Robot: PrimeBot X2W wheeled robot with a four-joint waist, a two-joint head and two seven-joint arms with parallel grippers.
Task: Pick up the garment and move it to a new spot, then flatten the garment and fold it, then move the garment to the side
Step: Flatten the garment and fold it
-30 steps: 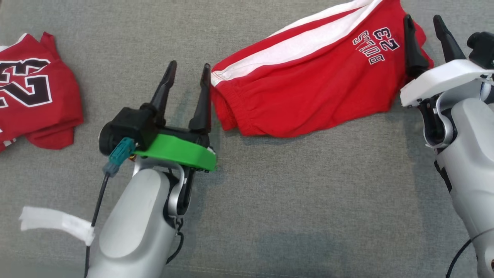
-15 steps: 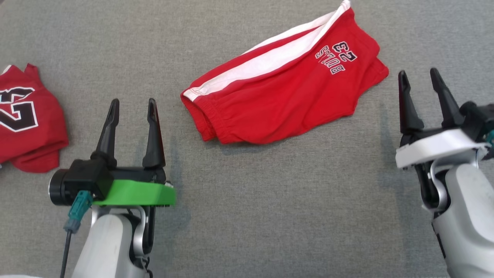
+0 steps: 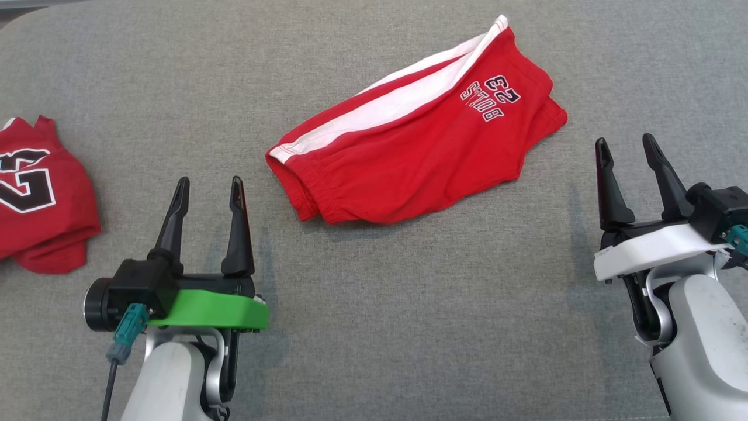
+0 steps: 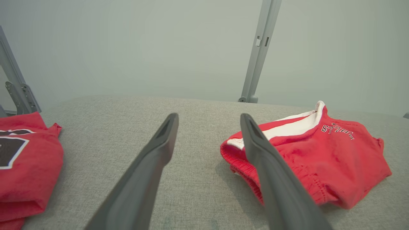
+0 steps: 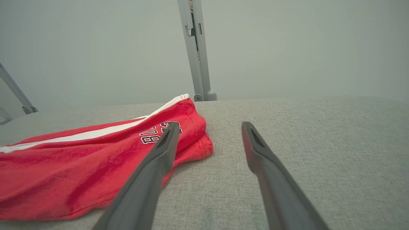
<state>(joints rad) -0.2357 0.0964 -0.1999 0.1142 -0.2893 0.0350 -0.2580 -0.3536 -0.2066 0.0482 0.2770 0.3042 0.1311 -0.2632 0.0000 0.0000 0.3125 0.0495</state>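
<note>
Left claw [image 3: 210, 182] and right claw [image 3: 624, 141] hang empty, fingers spread, either side of the red shorts [image 3: 409, 164].

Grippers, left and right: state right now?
Left gripper: open, holding nothing.
Right gripper: open, holding nothing.
</note>
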